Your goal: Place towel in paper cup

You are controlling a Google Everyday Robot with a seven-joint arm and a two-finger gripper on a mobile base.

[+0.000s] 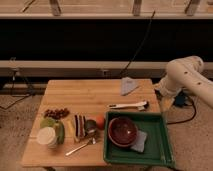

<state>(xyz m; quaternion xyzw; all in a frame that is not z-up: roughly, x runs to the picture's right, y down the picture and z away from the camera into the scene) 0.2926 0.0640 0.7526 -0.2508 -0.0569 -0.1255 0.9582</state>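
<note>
Standing upright, paper cup (47, 136); tool (160, 93) far-right.

- Wooden surface (90, 95), with a black cable running up behind it.
- Green tray (161, 150) at the right front corner.
- Dark red bowl (123, 131) inside the tray, with a pale grey-blue pad (140, 142) just beside it.
- White-handled utensil (128, 105) lying just behind the tray.
- Metal spoon (80, 147) near the front edge.
- Small shiny metal cup (90, 126), with an orange fruit (101, 121) beside it.
- Striped packet (79, 124) left of the metal cup.
- Cluster of dark red fruit (56, 113) towards the left.
</note>
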